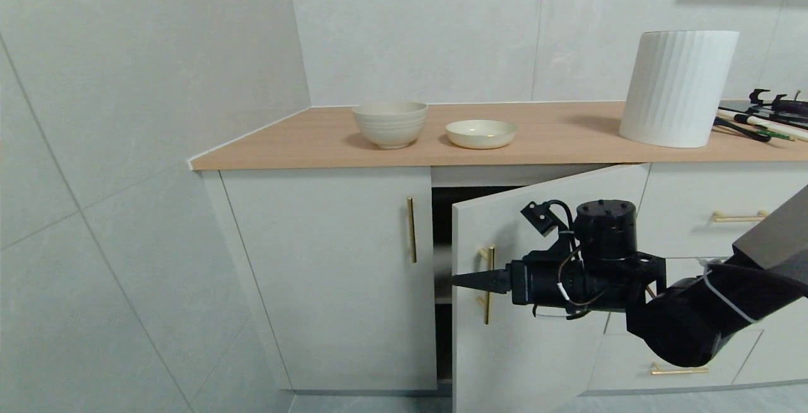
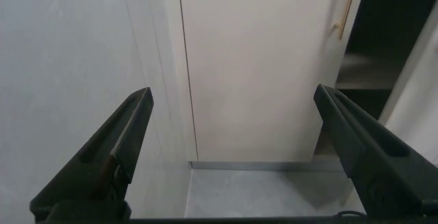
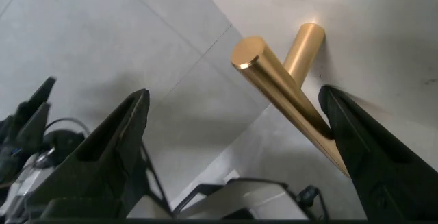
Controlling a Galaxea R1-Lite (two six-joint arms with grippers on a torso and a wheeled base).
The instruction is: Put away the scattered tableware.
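While the right cabinet door (image 1: 536,350) stands ajar, the right gripper (image 1: 457,279) sits at its gold handle (image 1: 487,283), pointing toward the dark opening. Seen from the right wrist, the jaws of this gripper (image 3: 233,95) are spread wide on either side of the handle (image 3: 287,94), which lies close against one finger (image 3: 356,148); nothing is clamped.

On the counter (image 1: 568,141), the bowl (image 1: 390,124) stands toward the left end, with the dish (image 1: 481,133) just beside it on the right, apart from it. Well over toward the right end stands a white ribbed cylinder (image 1: 678,88), and utensils (image 1: 764,122) lie beyond it.

From the left wrist, the left gripper (image 2: 233,92) is spread wide with nothing in it, low before the closed left door (image 2: 260,66) and the floor (image 2: 260,190).
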